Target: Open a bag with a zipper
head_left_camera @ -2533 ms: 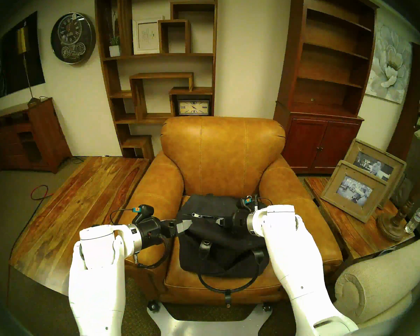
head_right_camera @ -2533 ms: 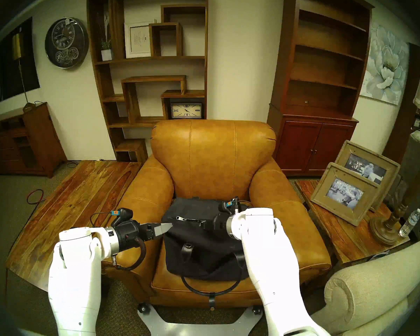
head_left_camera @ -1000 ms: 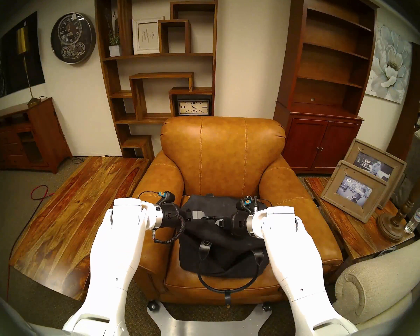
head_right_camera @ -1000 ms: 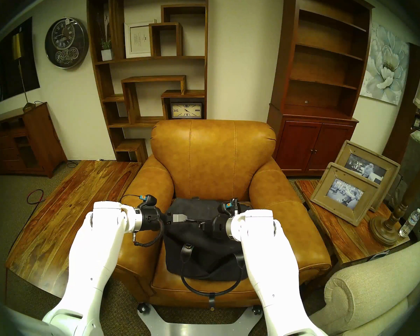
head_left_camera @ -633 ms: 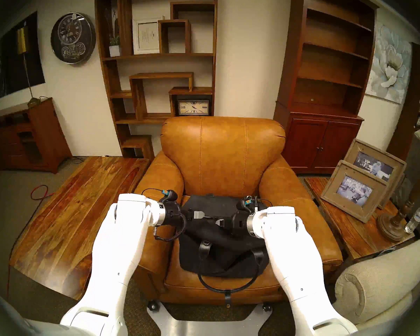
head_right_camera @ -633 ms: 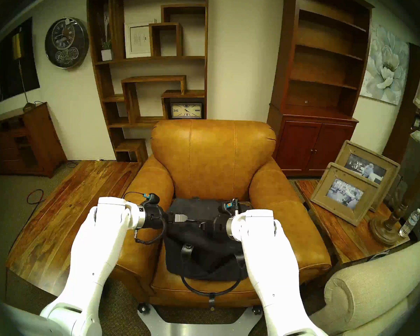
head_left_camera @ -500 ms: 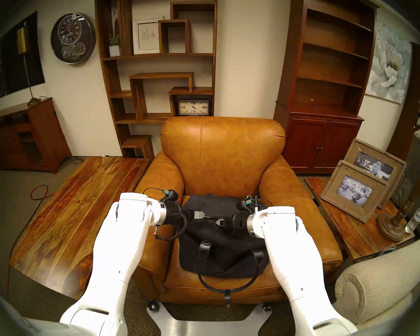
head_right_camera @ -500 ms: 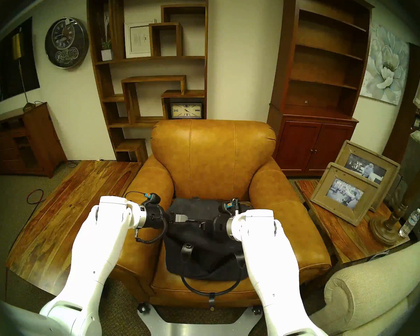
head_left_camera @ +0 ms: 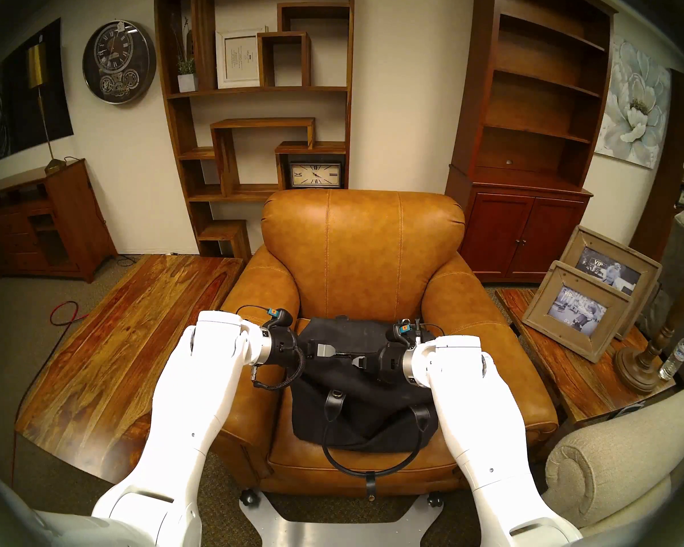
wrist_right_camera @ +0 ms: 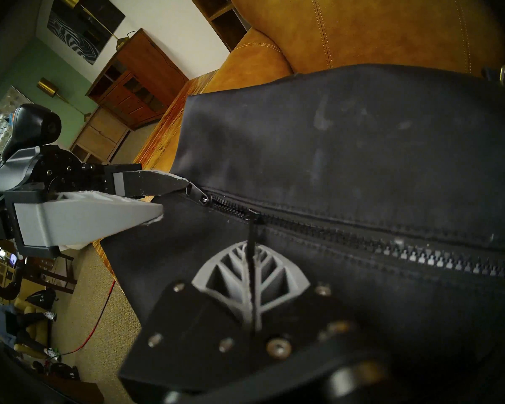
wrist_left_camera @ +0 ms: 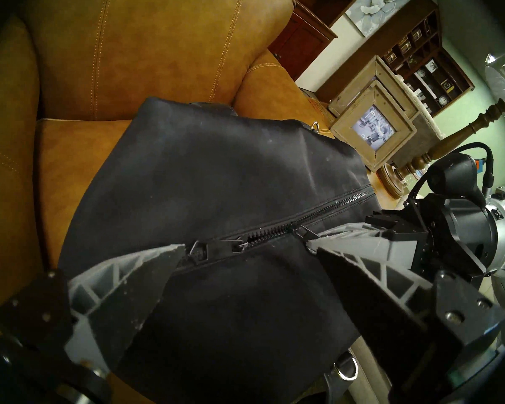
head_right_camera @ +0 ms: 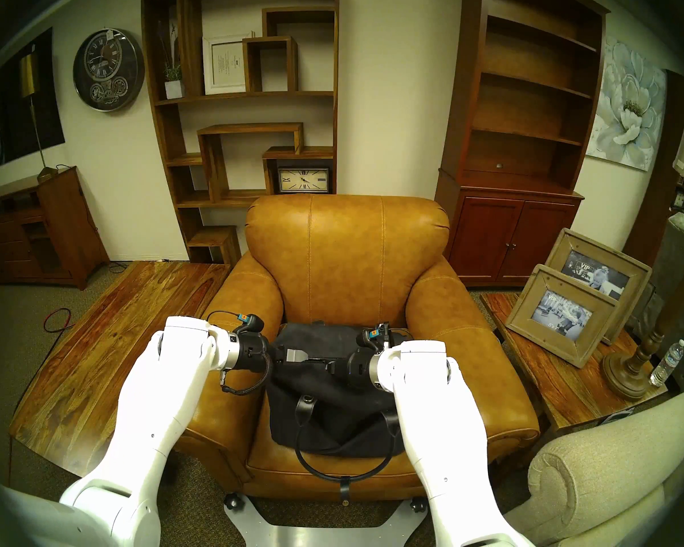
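Note:
The black canvas bag (head_left_camera: 352,412) lies on the armchair seat, and its handle (head_left_camera: 368,472) hangs over the seat's front. The zipper (head_left_camera: 343,354) runs along the bag's top and looks closed where it shows (wrist_left_camera: 327,209). My left gripper (head_left_camera: 325,349) is open at the bag's left end. Its fingers straddle the left zipper pull (wrist_left_camera: 209,247), and one fingertip (wrist_right_camera: 184,182) is at that pull. My right gripper (head_left_camera: 359,362) is shut on a second thin pull (wrist_right_camera: 252,234) a little to the right; it also shows in the right wrist view (wrist_right_camera: 252,268).
The tan leather armchair (head_left_camera: 364,258) has high arms on both sides of the bag. A low wooden table (head_left_camera: 115,356) stands on the left. A side table on the right holds picture frames (head_left_camera: 577,309), a lamp base and a water bottle (head_left_camera: 676,356). A beige sofa arm (head_left_camera: 616,455) is at the lower right.
My left arm swung in from beside the chair's left arm to the bag's left end, its gripper turned and open around the left pull. It has barely moved lately. The right gripper stayed put.

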Robot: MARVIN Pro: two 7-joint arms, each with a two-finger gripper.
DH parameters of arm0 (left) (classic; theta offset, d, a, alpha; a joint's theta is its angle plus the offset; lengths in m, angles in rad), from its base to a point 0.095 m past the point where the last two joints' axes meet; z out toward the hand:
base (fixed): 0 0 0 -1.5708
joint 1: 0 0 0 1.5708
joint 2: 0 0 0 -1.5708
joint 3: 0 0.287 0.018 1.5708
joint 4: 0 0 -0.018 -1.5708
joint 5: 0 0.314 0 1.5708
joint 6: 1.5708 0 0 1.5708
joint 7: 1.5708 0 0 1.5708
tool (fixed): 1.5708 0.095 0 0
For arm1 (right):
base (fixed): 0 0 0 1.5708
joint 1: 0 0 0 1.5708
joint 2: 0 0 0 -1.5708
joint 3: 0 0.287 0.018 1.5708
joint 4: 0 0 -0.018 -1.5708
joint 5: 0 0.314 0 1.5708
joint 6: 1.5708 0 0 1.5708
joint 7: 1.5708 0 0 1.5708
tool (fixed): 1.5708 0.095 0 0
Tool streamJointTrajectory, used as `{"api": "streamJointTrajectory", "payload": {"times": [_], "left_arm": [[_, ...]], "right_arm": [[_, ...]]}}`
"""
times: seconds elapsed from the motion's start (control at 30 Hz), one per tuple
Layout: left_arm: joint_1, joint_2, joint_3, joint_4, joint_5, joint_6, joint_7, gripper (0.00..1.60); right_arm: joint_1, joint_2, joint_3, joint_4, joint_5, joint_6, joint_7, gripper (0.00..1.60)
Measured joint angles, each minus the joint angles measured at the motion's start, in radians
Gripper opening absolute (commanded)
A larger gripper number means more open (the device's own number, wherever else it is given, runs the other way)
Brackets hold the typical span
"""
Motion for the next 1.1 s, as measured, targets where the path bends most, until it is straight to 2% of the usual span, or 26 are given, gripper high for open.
{"api": "streamJointTrajectory", "payload": {"times": [0.67, 0.7, 0.73, 0.8, 0.87, 0.9, 0.93, 1.0, 1.03, 1.1], "left_arm": [[-0.022, 0.014, 0.059, 0.038, -0.021, 0.0, 0.01, 1.6], [-0.022, 0.015, 0.061, 0.038, -0.021, 0.0, 0.011, 1.45], [-0.023, 0.016, 0.064, 0.04, -0.021, 0.0, 0.012, 1.57], [-0.024, 0.018, 0.065, 0.041, -0.023, 0.0, 0.013, 1.6], [-0.025, 0.021, 0.067, 0.043, -0.027, 0.0, 0.012, 1.37], [-0.025, 0.022, 0.069, 0.044, -0.03, 0.0, 0.011, 1.34], [-0.026, 0.023, 0.07, 0.044, -0.032, 0.0, 0.011, 1.35], [-0.026, 0.025, 0.071, 0.046, -0.035, 0.0, 0.011, 1.47], [-0.027, 0.026, 0.073, 0.048, -0.039, 0.0, 0.011, 1.22], [-0.027, 0.028, 0.075, 0.05, -0.042, 0.0, 0.011, 0.98]], "right_arm": [[0.008, 0.0, 0.001, 0.016, -0.001, 0.0, 0.0, 0.0], [0.008, 0.0, 0.001, 0.017, -0.001, 0.0, 0.0, 0.0], [0.008, 0.0, 0.001, 0.018, -0.001, 0.0, 0.0, 0.0], [0.009, 0.0, 0.001, 0.019, -0.001, 0.0, 0.0, 0.0], [0.01, 0.0, 0.001, 0.021, -0.001, 0.0, 0.001, 0.0], [0.011, 0.0, 0.001, 0.022, -0.001, 0.0, 0.001, 0.0], [0.012, 0.0, 0.001, 0.023, -0.001, 0.0, 0.001, 0.0], [0.013, 0.0, 0.001, 0.025, -0.001, 0.0, 0.001, 0.0], [0.014, 0.0, 0.001, 0.026, -0.001, 0.0, 0.001, 0.0], [0.016, 0.0, 0.001, 0.028, -0.001, 0.0, 0.001, 0.0]]}}
